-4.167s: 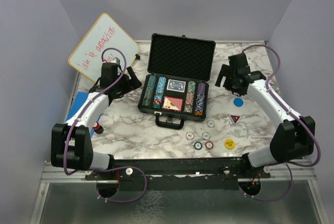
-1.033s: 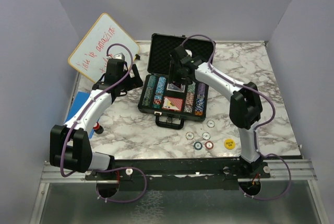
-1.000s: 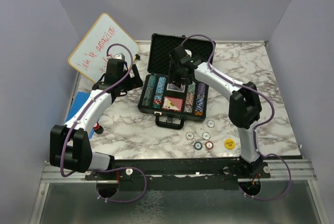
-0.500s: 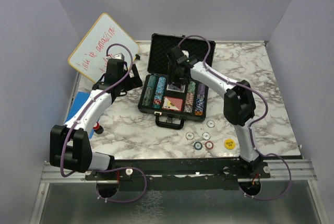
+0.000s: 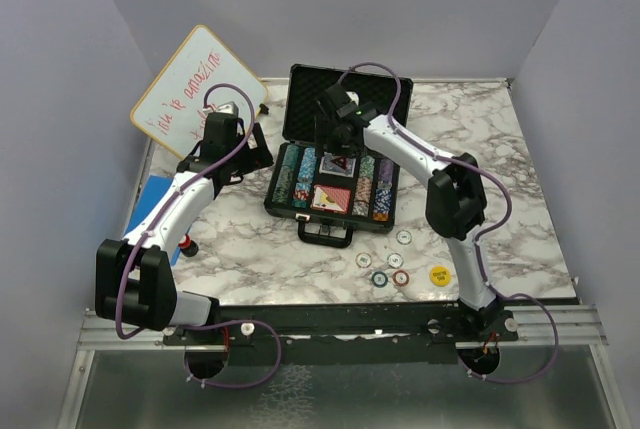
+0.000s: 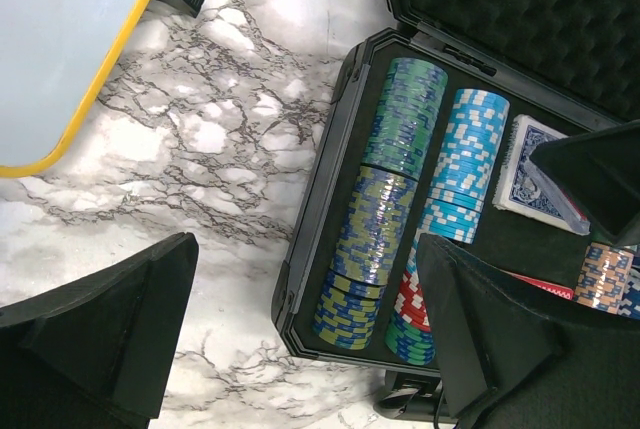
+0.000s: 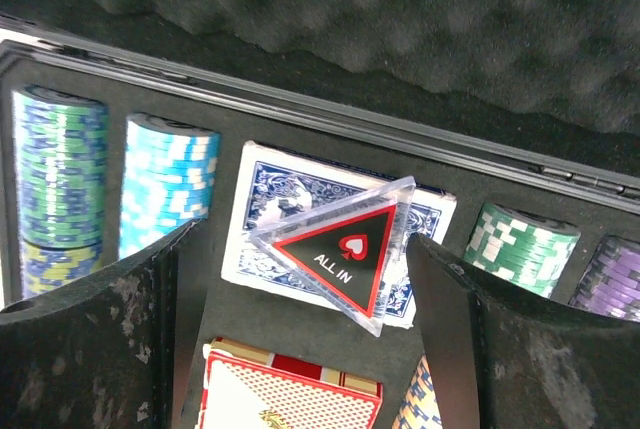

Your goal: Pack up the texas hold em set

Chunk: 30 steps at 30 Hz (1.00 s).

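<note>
Above marble table [image 5: 250,239], right end effector [image 7: 300,239] hangs spread wide over triangle marker [image 7: 343,247], left end effector [image 6: 305,244] spread, empty.

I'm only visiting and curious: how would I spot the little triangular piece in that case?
Find the open black briefcase mid-table. Between its chip rows, a blue-backed card deck lies nearest the lid. On it rests a clear triangle, black with red edging, marked ALL IN: the only three-cornered piece there.
</note>
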### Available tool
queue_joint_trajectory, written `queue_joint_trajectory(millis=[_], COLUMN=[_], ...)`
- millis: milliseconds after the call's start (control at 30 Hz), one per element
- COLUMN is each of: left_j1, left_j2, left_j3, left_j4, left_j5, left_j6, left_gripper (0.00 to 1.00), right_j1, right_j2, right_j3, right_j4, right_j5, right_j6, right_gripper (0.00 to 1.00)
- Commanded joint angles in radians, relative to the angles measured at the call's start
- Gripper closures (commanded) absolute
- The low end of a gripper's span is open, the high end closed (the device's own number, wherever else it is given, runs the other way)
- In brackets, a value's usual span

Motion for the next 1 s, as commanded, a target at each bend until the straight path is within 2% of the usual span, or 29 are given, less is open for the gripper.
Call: queue_joint_trajectory(millis=[0, 100, 267, 600, 800, 967], left_j1=[-0.004, -0.004, -0.004, -0.005, -0.016, -0.029], left_j2=[-0.02, -0.025, -0.031, -0.032, -0.019, -0.004], left_j3=[-0.004, 0.006, 0.02, 0.035, 0.032, 0.044], left_j4=[-0.01, -0.016, -0.017, -0.003, 0.015, 0.021], left_j5=[-0.017, -0.003, 0.042, 0.101, 0.124, 0.125], left_j6=[0.003, 0.014, 0.032, 0.035, 0.043, 0.034], left_gripper=[0.01, 0.01, 0.01, 0.01, 0.01, 0.01], right_j1=[-0.003, -0.018, -0.087, -0.386, -0.561, -0.607], right_j2=[-0.076, -0.186, -0.41, -0.805, -0.871, -0.862], right_j3=[0.025, -0.046, -0.259, -0.715, -0.935, -1.06], right_j4=[-0.009, 0.013, 0.004, -0.146, -0.157, -0.125], right_j5=[0.026, 0.065, 0.152, 0.167, 0.014, 0.011], right_j6=[-0.019, -0.012, 0.049, 0.159, 0.229, 0.275], right_gripper=[0.16, 0.15, 0.12, 0.02, 0.0, 0.0])
